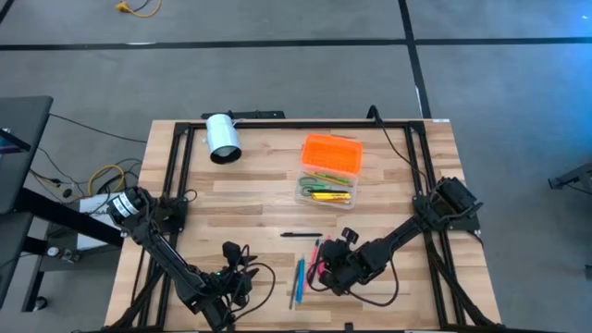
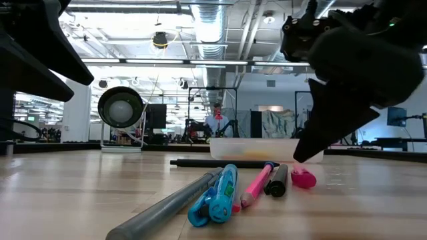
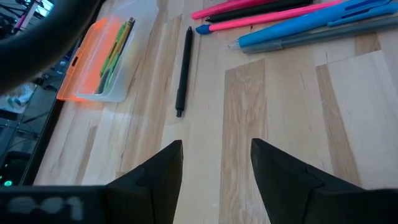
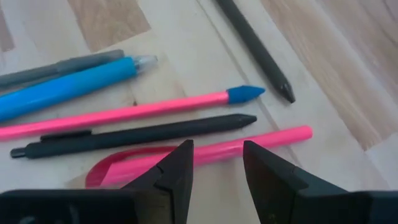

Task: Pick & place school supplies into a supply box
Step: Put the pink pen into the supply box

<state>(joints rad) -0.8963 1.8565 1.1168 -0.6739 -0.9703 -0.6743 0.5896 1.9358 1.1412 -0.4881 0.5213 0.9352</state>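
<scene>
Near the front edge of the table, the right gripper [image 1: 326, 270] hangs low over the loose cluster of pens, fingers parted with nothing between them, and from its wrist view they straddle a pink pen [image 4: 249, 144] lying just under the tips, with a pink loop, maybe a scissor handle, tucked beside it. Right alongside sit a black pen [image 4: 134, 135], a pink pencil with a blue tip [image 4: 124, 115], a blue pen [image 4: 65, 88] and a grey pen [image 4: 59, 67], all close and nearly parallel, so this is a crowded pick. A separate black pen [image 1: 302, 235] lies a little way off toward the supply box [image 1: 329, 169], which rests mid-table with its orange lid folded back and a few yellow and green items already inside its clear body. By my read we're at the approach stage on the next item, with several pens still to go. What the move calls for is a straight drop onto that pink pen alone, closing without dragging the black one next to it. Over at the front left, the left gripper [image 1: 228, 282] waits well above bare wood, jaws apart and empty.
</scene>
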